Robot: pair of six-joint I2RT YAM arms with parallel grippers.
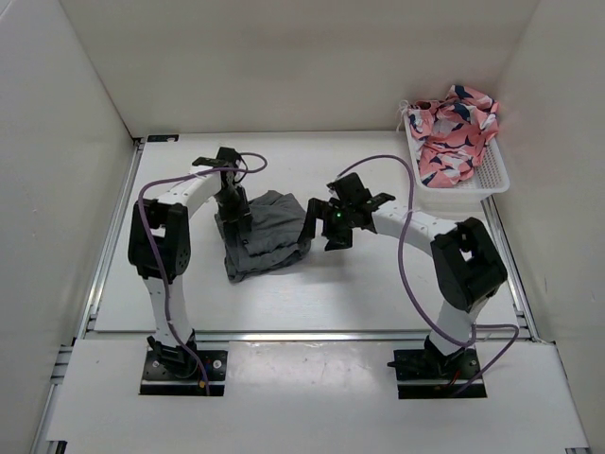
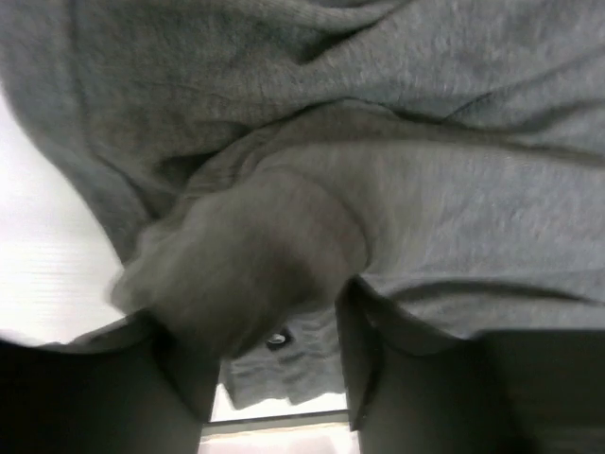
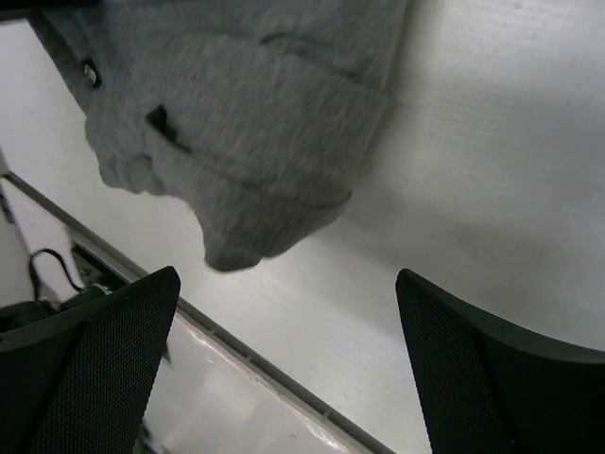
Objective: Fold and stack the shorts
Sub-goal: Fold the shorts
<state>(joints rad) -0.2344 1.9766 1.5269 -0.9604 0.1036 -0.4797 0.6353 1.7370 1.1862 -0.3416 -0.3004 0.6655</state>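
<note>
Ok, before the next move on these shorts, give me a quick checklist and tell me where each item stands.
1. Left claw pinching cloth of the shorts: ok, a wad sits between its fingers.
2. Right claw open and empty: ok.
3. Right claw around the shorts' edge: not ok, the hem lies ahead of its fingers, not between them.
4. Shorts lying flat: not ok, they are bunched and creased.
5. Basket of pink clothes clear of both arms: ok, it is in the far right corner.
6. Layers under the top fold: cannot tell.
</note>
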